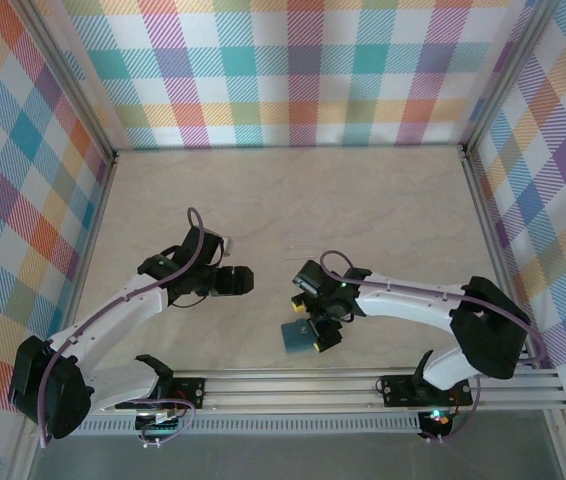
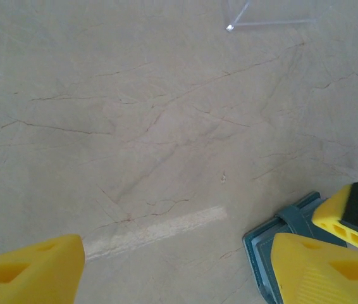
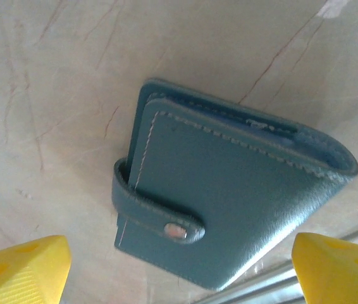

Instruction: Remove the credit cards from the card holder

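Right pincer (image 3: 178,256) brackets closed card holder (image 3: 229,196) — contents hidden.

Grained leather card holder (image 3: 242,196); matt table (image 2: 166,126).

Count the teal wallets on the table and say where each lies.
1. The snapped-shut teal leather bifold wallet lies flat near the front edge of the pale veined table, beneath the open right gripper.

Bright, diffuse light; faint soft shadows on the pale bench (image 1: 363,200). Wrist views slightly soft; card holder (image 3: 229,202) shows mild sheen.
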### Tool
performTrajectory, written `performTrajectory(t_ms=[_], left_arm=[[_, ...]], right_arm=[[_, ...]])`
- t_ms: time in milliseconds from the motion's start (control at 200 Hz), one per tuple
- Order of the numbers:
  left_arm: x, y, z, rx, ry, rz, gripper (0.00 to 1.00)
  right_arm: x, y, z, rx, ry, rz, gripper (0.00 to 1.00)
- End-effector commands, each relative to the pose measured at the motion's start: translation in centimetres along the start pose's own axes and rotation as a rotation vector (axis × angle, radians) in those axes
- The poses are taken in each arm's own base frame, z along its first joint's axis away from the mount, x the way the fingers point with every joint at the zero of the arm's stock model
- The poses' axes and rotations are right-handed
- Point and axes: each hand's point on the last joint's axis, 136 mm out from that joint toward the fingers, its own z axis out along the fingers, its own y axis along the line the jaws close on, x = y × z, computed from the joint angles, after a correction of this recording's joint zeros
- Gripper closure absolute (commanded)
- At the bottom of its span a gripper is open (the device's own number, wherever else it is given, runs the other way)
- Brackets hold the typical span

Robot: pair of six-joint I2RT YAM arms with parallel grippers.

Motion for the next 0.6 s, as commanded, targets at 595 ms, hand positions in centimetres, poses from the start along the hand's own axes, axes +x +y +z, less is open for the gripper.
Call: performTrajectory(t_ms=[595], left_arm=[[0.3,0.0,0.6,-0.011,0.033,0.019,0.21]], right_arm=[[-2.3,-0.6,1.9,0.111,-0.099,-0.074,0.25]])
